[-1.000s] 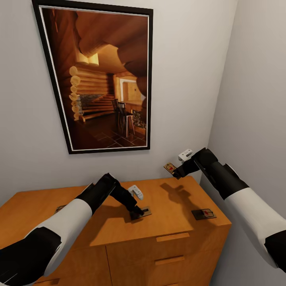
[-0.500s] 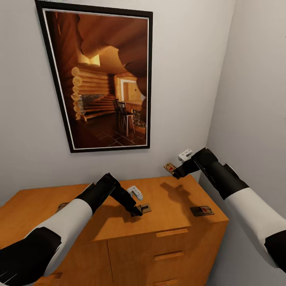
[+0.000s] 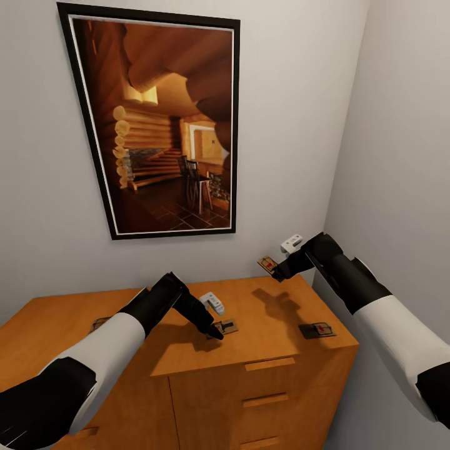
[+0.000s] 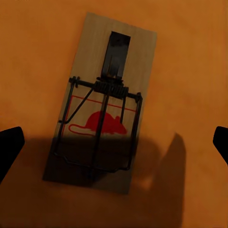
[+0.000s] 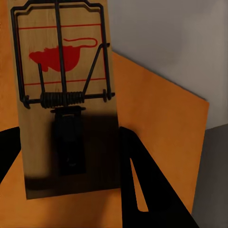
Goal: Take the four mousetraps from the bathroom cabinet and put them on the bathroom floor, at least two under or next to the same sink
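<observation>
From the head camera I saw the cabinet (image 3: 250,350) pushed into a corner, its back against the rear wall (image 3: 294,125) and its right end just beside the side wall (image 3: 406,156), so I had little room on that side. A framed picture (image 3: 159,125) hung above it. My right gripper (image 3: 276,270) was raised above the top's back right corner, clamped on one end of a mousetrap (image 3: 267,264) held clear of the wood. My left gripper (image 3: 211,333) hung low over the middle of the top, at a second mousetrap (image 3: 226,327) lying flat there. A third trap (image 3: 316,329) lay near the front right edge, and a fourth trap (image 3: 99,324) showed partly past my left arm. The small white part by the left gripper was its own wrist mount.

In the left wrist view I looked straight down on the flat mousetrap (image 4: 101,107), red mouse mark up, with the dark fingertips (image 4: 9,147) spread wide on either side and not touching it.

In the right wrist view the held mousetrap (image 5: 64,95) ran out from between the dark fingers (image 5: 142,185), which were closed on its near end, with the cabinet top (image 5: 161,123) below and its corner edge against the grey wall (image 5: 180,38).
</observation>
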